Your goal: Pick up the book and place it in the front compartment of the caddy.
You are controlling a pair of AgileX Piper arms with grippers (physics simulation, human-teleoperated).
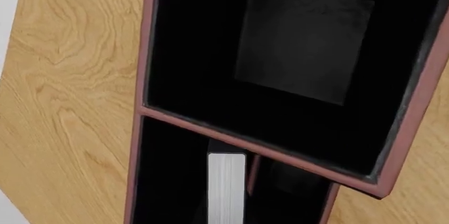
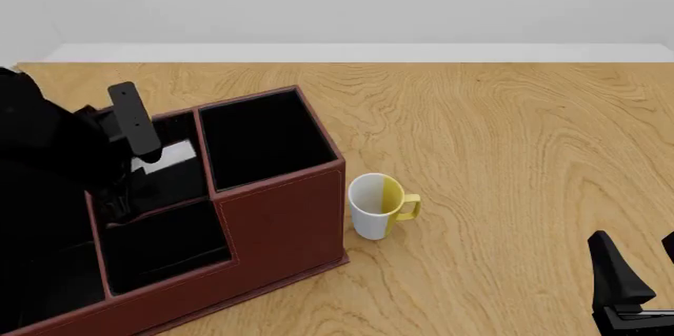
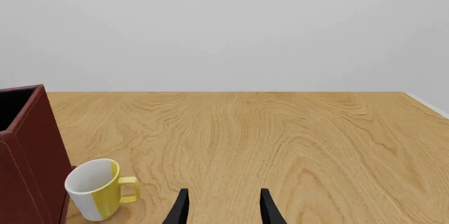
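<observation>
Wooden table [image 2: 506,139], caddy [image 2: 279,225] as landmark. Book [image 1: 226,187] upright inside narrow slot, lower end cut off. Left gripper [image 2: 135,119] above it, grip unreadable. Right gripper [image 3: 223,208] released, empty, beyond mug [image 2: 376,206].

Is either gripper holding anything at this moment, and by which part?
The right gripper is open and empty. The left gripper's fingertips are hidden; the book stands in the caddy below it, so a hold cannot be told.
</observation>
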